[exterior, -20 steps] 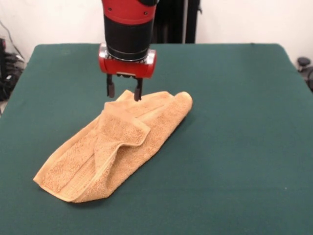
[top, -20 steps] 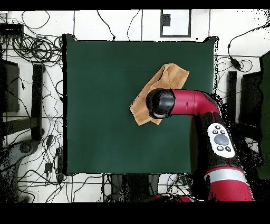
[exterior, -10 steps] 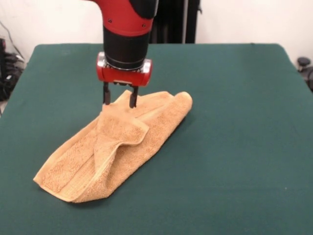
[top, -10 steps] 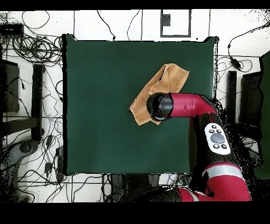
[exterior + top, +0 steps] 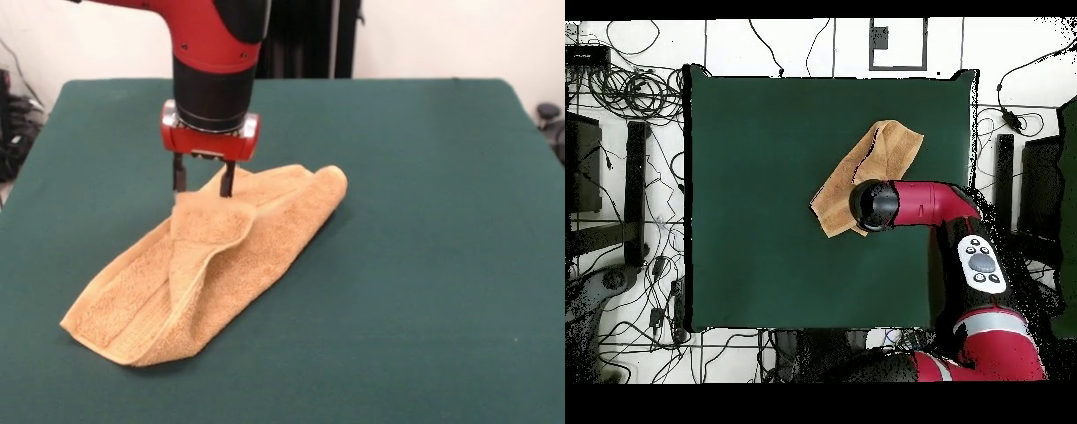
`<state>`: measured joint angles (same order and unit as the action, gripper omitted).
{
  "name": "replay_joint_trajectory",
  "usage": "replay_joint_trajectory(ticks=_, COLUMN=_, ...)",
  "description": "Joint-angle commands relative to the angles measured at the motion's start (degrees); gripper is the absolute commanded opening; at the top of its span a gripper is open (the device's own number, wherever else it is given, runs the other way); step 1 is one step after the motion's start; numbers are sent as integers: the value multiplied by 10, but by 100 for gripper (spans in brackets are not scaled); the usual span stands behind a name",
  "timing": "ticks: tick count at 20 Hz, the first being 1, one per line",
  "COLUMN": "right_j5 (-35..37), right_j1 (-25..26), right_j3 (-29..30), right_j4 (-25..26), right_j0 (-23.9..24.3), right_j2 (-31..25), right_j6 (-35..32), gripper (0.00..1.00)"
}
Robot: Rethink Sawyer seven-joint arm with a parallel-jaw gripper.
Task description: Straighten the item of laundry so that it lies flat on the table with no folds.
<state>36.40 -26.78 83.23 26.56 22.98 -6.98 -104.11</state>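
The tan-orange towel point(image 5: 212, 265) lies folded lengthwise and slantwise on the green table point(image 5: 424, 221), with a loose flap doubled over its middle. My gripper point(image 5: 203, 187) comes straight down on the upper edge of that flap. Its two fingertips point(image 5: 179, 181) stand either side of a bunch of cloth and are wide open. In the overhead view the towel point(image 5: 890, 150) lies at the table's point(image 5: 765, 200) right side, and the arm's wrist point(image 5: 875, 205) covers the towel's near part and the gripper. No tag shows.
Cables and stands lie on the floor round the table in the overhead view point(image 5: 625, 100). The towel's far end point(image 5: 331, 181) points toward the table's middle, and its near end point(image 5: 88, 322) is close to the front left edge.
The gripper came down onto the flap's upper edge and shifted left. The flap's free corner has drawn up and left with it.
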Motion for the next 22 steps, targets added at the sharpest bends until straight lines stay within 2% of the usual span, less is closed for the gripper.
replay_joint_trajectory(ticks=1, right_j5=-41, right_j1=46, right_j3=4, right_j4=25, right_j0=0, right_j2=-14, right_j6=-14, gripper=100)
replay_joint_trajectory(ticks=18, right_j5=-65, right_j1=44, right_j3=13, right_j4=30, right_j0=-6, right_j2=2, right_j6=-30, gripper=100)
replay_joint_trajectory(ticks=22, right_j5=-65, right_j1=42, right_j3=15, right_j4=29, right_j0=5, right_j2=-10, right_j6=-8, gripper=100)
